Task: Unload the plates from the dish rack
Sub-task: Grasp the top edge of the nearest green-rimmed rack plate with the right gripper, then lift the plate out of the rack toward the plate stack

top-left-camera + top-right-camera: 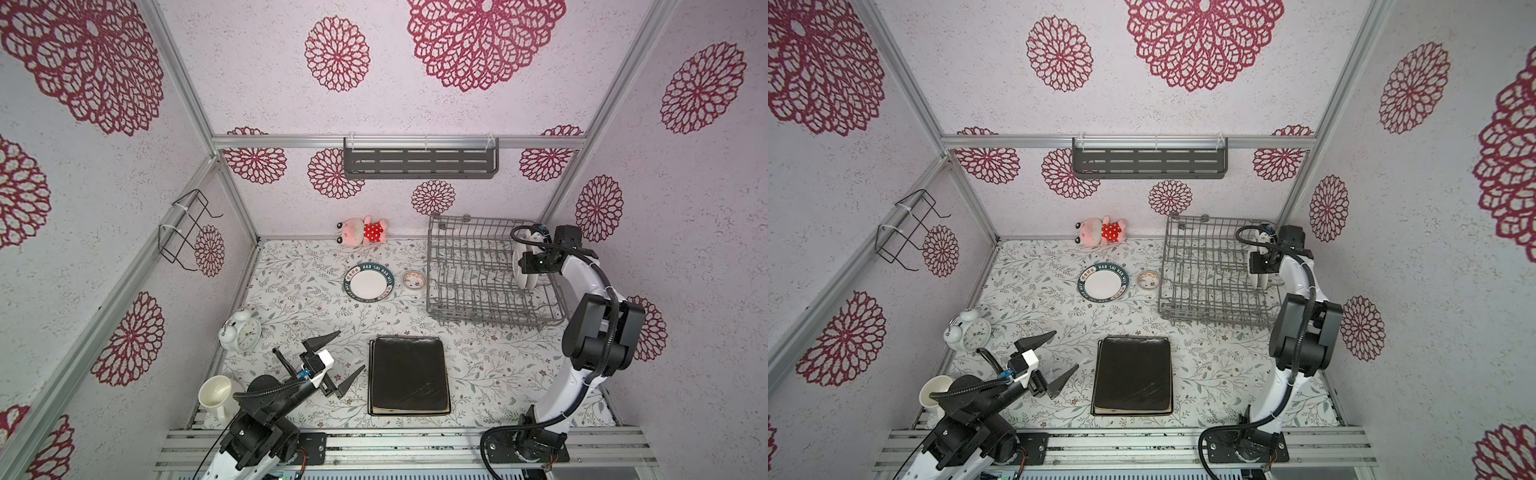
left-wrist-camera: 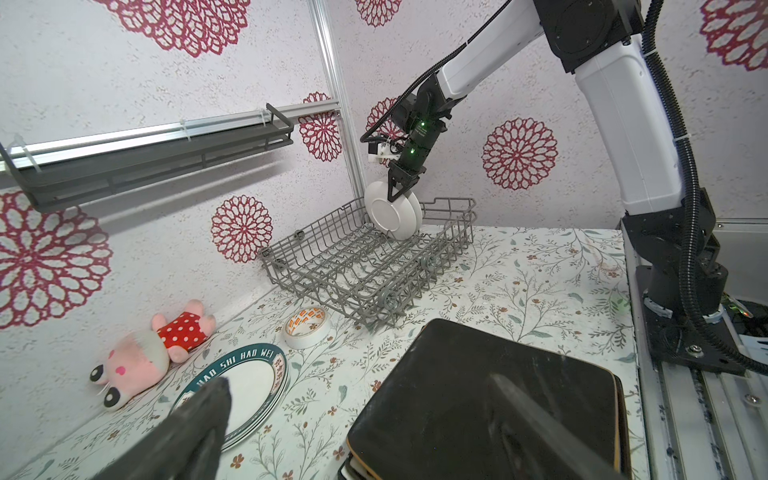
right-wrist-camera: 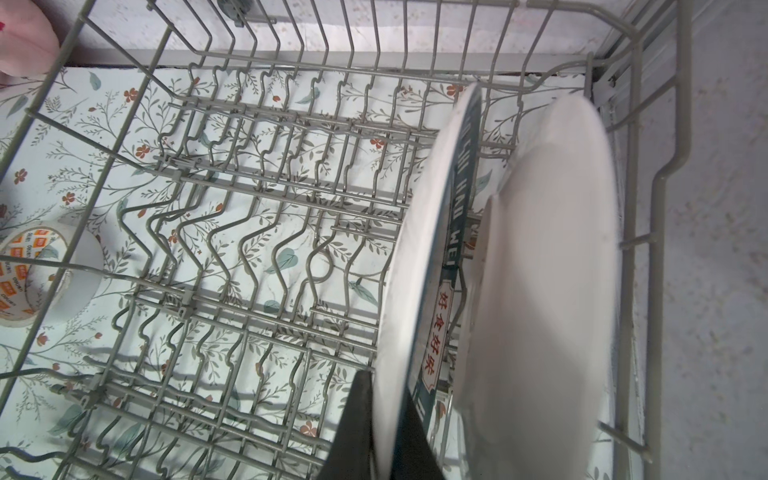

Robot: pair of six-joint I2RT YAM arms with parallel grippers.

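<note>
The grey wire dish rack (image 1: 469, 286) (image 2: 365, 266) stands at the back right in both top views. Two round white plates stand upright at its right end. My right gripper (image 1: 524, 264) (image 2: 397, 194) (image 3: 388, 419) is shut on the top rim of the nearer plate (image 3: 419, 249) (image 2: 388, 214), which has a dark green lettered border. The other plate (image 3: 548, 270) stands just behind it. A matching round plate (image 1: 369, 282) lies flat on the table. A stack of square plates topped by a black one (image 1: 409, 374) lies at the front. My left gripper (image 1: 351, 350) (image 2: 361, 415) hangs open beside that stack, holding nothing.
A small round orange-printed ring (image 1: 413, 279) sits between the flat plate and the rack. A pink plush toy (image 1: 363, 230) lies by the back wall. An alarm clock (image 1: 241, 332) and a white mug (image 1: 216, 395) stand at the left. A dark slotted shelf (image 1: 419, 162) and a wire holder (image 1: 187, 228) hang on the walls.
</note>
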